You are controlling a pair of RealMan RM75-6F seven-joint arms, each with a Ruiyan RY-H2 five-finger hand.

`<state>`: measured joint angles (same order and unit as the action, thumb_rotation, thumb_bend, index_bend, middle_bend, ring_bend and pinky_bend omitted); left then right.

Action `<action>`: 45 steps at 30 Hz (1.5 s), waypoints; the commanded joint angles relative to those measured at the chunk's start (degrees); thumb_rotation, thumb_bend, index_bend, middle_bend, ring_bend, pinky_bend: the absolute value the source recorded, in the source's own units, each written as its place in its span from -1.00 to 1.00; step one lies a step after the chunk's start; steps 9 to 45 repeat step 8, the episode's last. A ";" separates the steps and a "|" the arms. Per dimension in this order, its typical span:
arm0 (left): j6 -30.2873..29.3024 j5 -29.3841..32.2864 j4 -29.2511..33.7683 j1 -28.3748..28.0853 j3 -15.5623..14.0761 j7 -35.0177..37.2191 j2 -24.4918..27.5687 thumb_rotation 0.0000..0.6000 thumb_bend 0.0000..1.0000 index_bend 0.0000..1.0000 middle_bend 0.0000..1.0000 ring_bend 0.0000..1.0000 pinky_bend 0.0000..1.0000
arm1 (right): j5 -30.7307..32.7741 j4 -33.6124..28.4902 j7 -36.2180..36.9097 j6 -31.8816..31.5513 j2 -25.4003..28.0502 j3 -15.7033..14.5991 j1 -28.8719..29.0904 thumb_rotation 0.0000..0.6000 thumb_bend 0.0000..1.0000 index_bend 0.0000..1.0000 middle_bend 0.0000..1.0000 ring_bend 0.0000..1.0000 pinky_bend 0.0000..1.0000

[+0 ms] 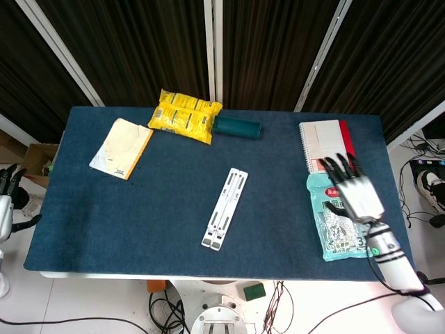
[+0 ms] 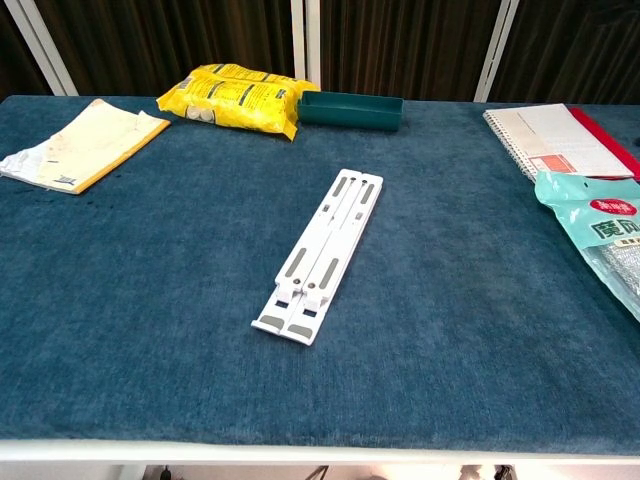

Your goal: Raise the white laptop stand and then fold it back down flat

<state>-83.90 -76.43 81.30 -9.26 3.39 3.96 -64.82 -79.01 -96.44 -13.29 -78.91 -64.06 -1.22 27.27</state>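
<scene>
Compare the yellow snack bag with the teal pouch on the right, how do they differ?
The yellow snack bag lies at the table's far edge, left of centre; the teal pouch lies near the right front. The yellow bag touches the green box; the pouch sits just below the spiral notebook. The right hand hovers over the pouch; nothing is over the yellow bag. Both lie flat.
</scene>
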 commanded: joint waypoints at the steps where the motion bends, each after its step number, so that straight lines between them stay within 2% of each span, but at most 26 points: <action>1: -4.52 -3.18 2.69 3.70 -2.37 2.00 1.22 1.00 -1.00 -0.78 -0.91 -0.93 -0.67 | 0.67 -1.30 7.90 -8.18 5.34 -3.51 -9.68 1.00 -0.72 -1.00 -0.73 -1.00 -1.00; 4: -7.60 -6.38 4.77 6.04 -4.31 1.32 1.72 1.00 -1.00 -0.78 -0.91 -0.93 -0.67 | -0.84 0.08 13.16 -11.58 6.13 -4.69 -14.07 1.00 -0.72 -1.00 -0.73 -1.00 -1.00; 8: -10.54 -10.38 6.60 8.02 -6.05 1.46 1.86 1.00 -1.00 -0.78 -0.91 -0.93 -0.67 | -3.18 2.36 16.42 -13.65 6.02 -5.25 -17.18 1.00 -0.72 -1.00 -0.73 -1.00 -1.00; 45: -10.54 -10.38 6.60 8.02 -6.05 1.46 1.86 1.00 -1.00 -0.78 -0.91 -0.93 -0.67 | -3.18 2.36 16.42 -13.65 6.02 -5.25 -17.18 1.00 -0.72 -1.00 -0.73 -1.00 -1.00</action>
